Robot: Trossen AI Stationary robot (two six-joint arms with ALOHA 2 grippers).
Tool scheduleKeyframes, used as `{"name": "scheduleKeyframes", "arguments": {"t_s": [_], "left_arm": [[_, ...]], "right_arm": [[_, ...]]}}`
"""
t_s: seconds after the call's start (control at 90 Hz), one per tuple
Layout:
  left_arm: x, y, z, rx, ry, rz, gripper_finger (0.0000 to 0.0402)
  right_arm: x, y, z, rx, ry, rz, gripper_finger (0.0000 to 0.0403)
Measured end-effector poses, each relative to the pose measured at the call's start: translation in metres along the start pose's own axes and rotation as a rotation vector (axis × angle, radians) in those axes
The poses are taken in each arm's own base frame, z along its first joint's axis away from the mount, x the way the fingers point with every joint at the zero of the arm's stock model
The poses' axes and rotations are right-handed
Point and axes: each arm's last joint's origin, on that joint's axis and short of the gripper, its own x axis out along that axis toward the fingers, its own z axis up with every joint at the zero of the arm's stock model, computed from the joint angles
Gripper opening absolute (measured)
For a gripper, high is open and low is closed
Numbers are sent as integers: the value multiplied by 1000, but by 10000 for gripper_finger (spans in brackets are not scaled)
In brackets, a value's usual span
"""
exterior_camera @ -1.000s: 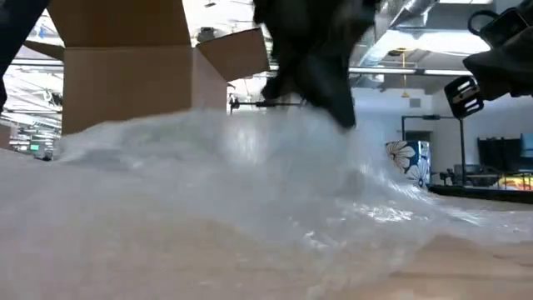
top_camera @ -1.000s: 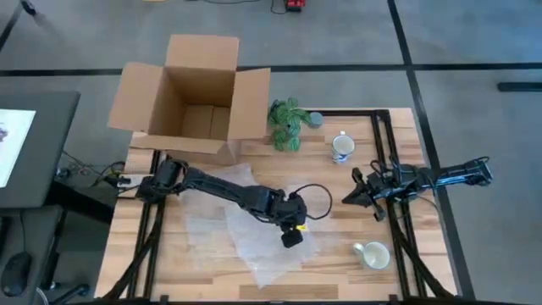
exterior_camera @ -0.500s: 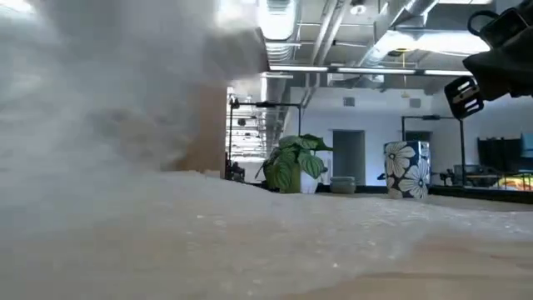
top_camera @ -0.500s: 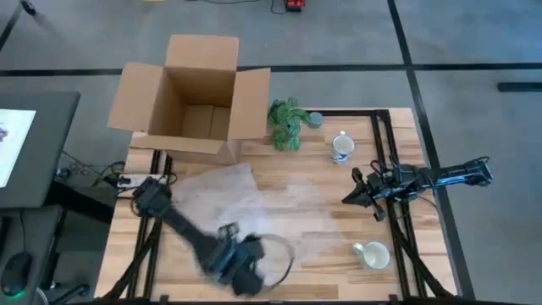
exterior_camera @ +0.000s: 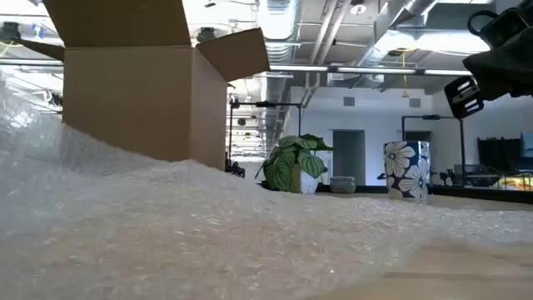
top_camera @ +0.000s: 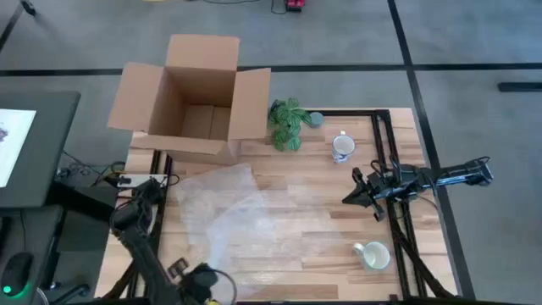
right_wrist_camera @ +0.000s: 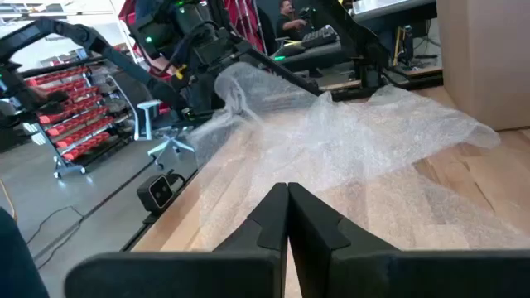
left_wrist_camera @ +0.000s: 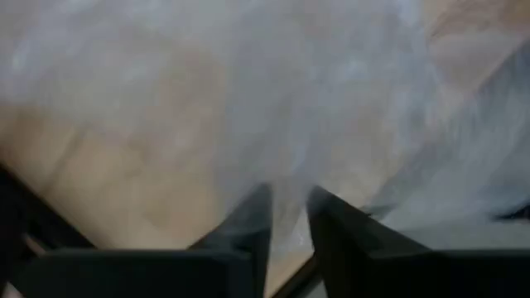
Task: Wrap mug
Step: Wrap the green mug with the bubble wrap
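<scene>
A clear bubble wrap sheet (top_camera: 246,212) lies spread over the table's middle and left, and fills the low view's foreground (exterior_camera: 208,233). My left gripper (top_camera: 203,284) is at the table's near edge, left of centre, shut on the wrap (left_wrist_camera: 288,217). A floral mug (top_camera: 342,147) stands upright at the far right. A pale mug (top_camera: 373,253) stands near the right front corner. My right gripper (top_camera: 354,193) hangs shut between the two mugs, clear of the wrap, its fingers (right_wrist_camera: 287,199) closed on nothing. My left gripper pinches the wrap's near-left edge (left_wrist_camera: 290,194) between its two fingers. Whether it has one layer or several, I cannot tell. That end of the wrap rises off the table to the fingers (right_wrist_camera: 230,83). The rest of the sheet lies on the tabletop.
An open cardboard box (top_camera: 199,93) stands at the far left, with a small potted plant (top_camera: 286,123) beside it. Bare wood shows to the right of the wrap, around both mugs.
My left gripper has swept from the table's middle toward the near left edge, still shut on the wrap. The wrap, bunched up a second ago, has been drawn along with it and now lies spread out, flatter and lower in the low view.
</scene>
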Motion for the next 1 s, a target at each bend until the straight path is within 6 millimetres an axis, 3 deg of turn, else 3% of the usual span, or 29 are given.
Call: {"name": "scheduleKeyframes", "arguments": {"t_s": [0.167, 0.322, 0.444, 0.544, 0.778, 0.9, 1.0], "left_arm": [[-18, 13, -21, -93, 1, -53, 177], [-52, 37, -9, -218, 10, -164, 214], [-77, 55, 28, -289, -81, -281, 211], [-85, 64, 66, -273, -139, -308, 197], [-69, 64, 138, -164, -184, -227, 168], [-59, 61, 165, -236, -191, -250, 165], [-53, 59, 176, -307, -173, -259, 164]], "right_arm": [[0, 0, 0, 0, 0, 0, 0], [0, 0, 0, 0, -1, 0, 0], [0, 0, 0, 0, 0, 0, 0], [0, 0, 0, 0, 0, 0, 0], [0, 0, 0, 0, 0, 0, 0], [0, 0, 0, 0, 0, 0, 0], [0, 0, 0, 0, -1, 0, 0]]}}
